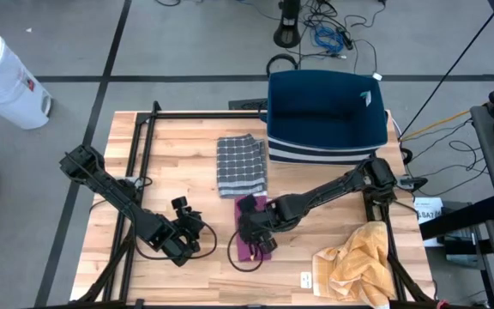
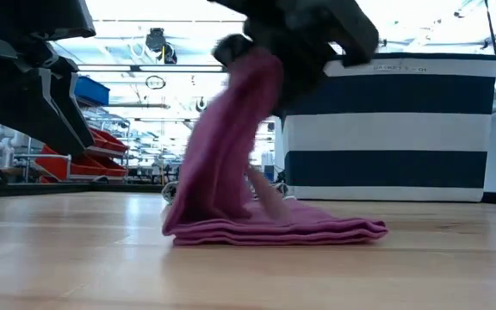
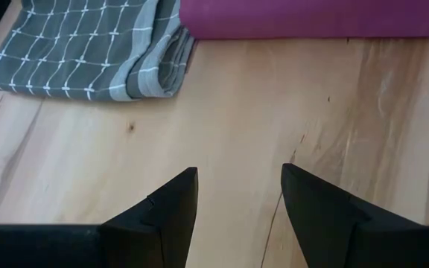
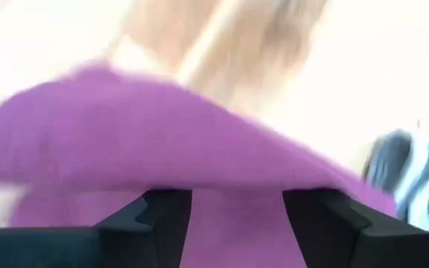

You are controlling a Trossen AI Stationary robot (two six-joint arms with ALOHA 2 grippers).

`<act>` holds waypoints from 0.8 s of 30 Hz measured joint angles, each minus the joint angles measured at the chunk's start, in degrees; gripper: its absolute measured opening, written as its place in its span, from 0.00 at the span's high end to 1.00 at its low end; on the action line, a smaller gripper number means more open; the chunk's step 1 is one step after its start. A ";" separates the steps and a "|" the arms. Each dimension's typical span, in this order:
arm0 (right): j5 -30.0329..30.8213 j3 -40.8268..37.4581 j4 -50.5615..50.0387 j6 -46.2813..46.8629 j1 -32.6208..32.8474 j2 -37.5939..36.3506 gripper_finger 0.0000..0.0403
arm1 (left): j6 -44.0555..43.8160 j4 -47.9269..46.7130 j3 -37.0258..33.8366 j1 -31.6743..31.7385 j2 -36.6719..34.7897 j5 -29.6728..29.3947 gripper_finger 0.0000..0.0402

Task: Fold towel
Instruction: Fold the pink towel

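The purple towel (image 1: 249,232) lies near the table's middle, toward the near edge. In the low view its folded lower layers (image 2: 274,231) rest on the wood, and one part (image 2: 231,129) stands up in a column that reaches my right gripper (image 2: 269,47). That gripper (image 4: 237,223) is open, directly over the towel (image 4: 162,149), with purple cloth showing between its fingers. My left gripper (image 3: 238,179) is open just above bare wood, left of the towel (image 3: 311,18), and touches nothing. My right gripper comes at the purple towel from above, and the raised part (image 2: 248,77) reaches up to its fingers (image 4: 170,216). The fingers stand apart with cloth across the gap. They touch the cloth.
A folded grey checked towel (image 1: 241,165) lies beyond the purple one. A crumpled yellow towel (image 1: 354,266) sits at the near right corner. A navy and white striped basket (image 1: 328,116) stands at the far right edge. Bare wood lies around my left gripper (image 1: 191,225).
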 joint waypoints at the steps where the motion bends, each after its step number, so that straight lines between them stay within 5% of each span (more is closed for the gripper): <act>1: -0.75 0.00 1.98 -0.59 -0.07 0.00 0.51 | 0.04 0.02 0.00 0.18 0.00 0.02 0.50; 16: -3.20 0.07 18.33 -4.88 -1.72 6.43 0.51 | -0.36 -0.91 0.02 0.49 0.00 0.23 0.50; 24: 7.75 0.07 8.35 -4.93 0.35 3.51 0.51 | -0.73 -2.16 0.02 0.24 0.00 -0.29 0.50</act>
